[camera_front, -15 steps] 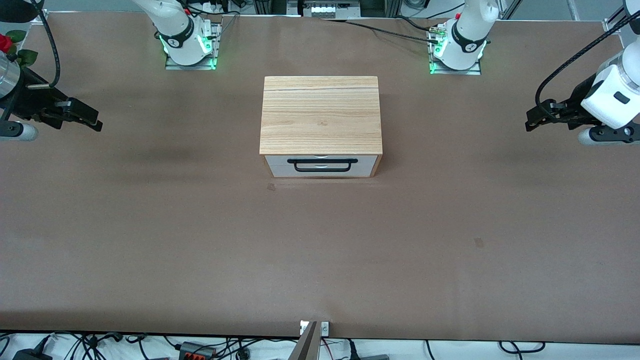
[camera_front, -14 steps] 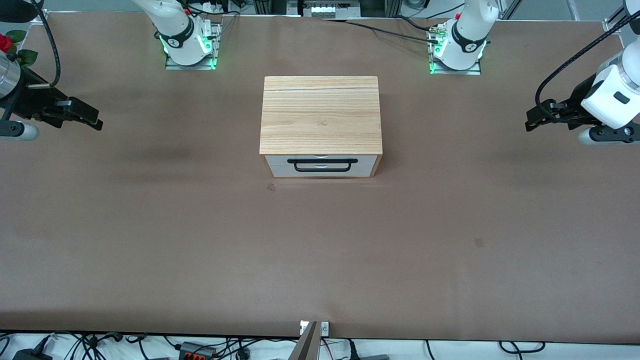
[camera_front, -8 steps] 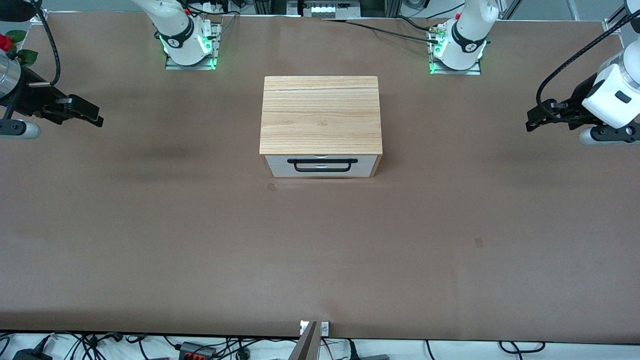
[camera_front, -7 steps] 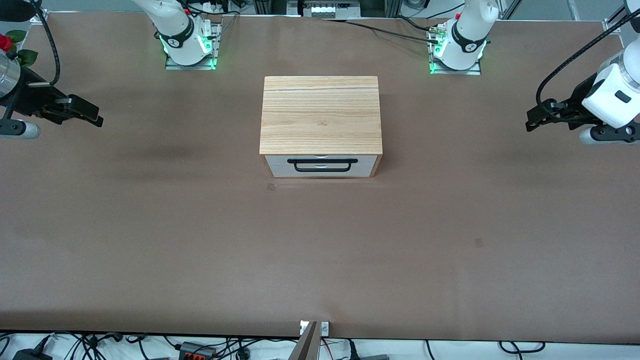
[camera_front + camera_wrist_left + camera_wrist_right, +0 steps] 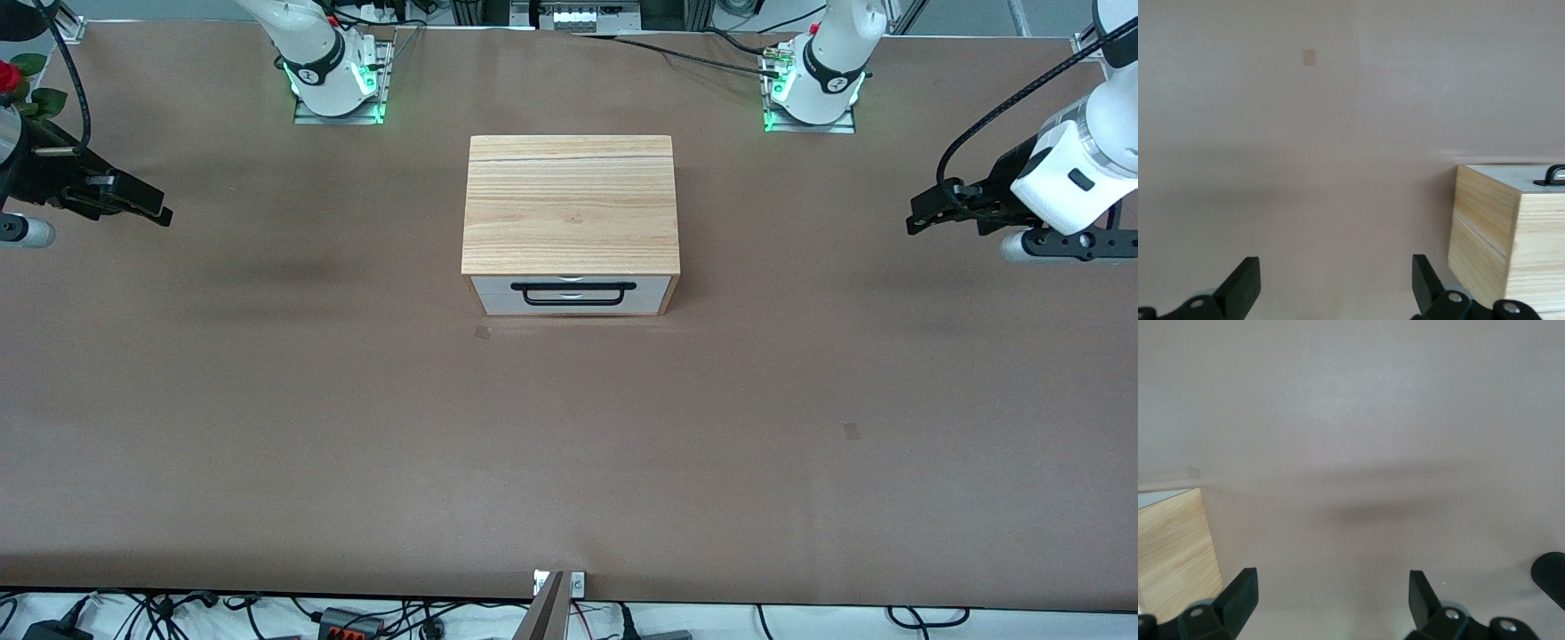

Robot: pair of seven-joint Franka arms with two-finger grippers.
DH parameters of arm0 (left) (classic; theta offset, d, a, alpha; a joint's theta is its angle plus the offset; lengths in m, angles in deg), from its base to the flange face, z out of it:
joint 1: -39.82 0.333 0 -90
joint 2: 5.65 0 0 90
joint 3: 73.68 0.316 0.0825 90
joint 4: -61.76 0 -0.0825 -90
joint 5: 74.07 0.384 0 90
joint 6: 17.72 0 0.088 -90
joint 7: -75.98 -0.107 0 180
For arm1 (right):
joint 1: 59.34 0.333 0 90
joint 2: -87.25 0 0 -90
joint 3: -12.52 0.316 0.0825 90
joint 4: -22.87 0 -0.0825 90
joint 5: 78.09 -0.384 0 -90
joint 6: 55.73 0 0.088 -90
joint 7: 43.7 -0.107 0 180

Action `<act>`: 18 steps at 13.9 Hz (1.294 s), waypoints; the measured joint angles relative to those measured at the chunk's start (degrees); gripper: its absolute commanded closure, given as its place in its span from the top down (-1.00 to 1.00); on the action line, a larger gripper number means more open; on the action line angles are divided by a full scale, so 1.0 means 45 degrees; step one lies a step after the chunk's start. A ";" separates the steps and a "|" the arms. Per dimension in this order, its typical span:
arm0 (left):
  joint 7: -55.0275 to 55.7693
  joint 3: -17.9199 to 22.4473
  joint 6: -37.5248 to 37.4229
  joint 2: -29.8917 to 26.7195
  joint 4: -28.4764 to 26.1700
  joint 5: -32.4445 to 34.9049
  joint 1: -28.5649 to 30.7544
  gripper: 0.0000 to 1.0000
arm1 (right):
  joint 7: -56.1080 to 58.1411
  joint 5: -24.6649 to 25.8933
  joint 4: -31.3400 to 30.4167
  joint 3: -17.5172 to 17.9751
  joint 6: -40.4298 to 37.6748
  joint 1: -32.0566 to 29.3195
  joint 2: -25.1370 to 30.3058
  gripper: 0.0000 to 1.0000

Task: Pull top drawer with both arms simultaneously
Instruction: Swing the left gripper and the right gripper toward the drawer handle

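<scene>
Left end effector (image 5: 920,220) has shifted toward cabinet (image 5: 570,204)

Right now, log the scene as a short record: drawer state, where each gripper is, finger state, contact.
cabinet: small box with light wood-grain top, mid-table
top drawer: white front panel with black bar handle, closed
left gripper: over the bare table toward the left arm's end, fingers open
right gripper: over the bare table toward the right arm's end, fingers open
contact: neither gripper touches the handle or cabinet
table: brown surface
</scene>
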 measured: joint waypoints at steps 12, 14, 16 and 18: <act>-0.0036 -0.0021 0.0984 0.3265 0.0837 -0.4413 -0.0512 1.00 | 0.0010 -0.1032 -0.0009 0.0241 0.0018 0.0978 -0.1471 1.00; -0.0972 -0.0036 0.1599 0.3867 0.0851 -0.5731 -0.0573 1.00 | -0.0004 -0.3342 -0.0012 0.0261 0.0151 0.1393 -0.2428 1.00; -0.2932 -0.0028 0.2046 0.4654 0.0839 -0.7540 -0.0572 1.00 | 0.0006 -0.5365 0.0001 0.0260 0.0566 0.1458 -0.3384 1.00; -0.4448 -0.0022 0.2109 0.5586 0.0825 -0.9469 -0.0562 1.00 | 0.0438 -0.7312 0.0010 0.0261 0.0842 0.1541 -0.4255 1.00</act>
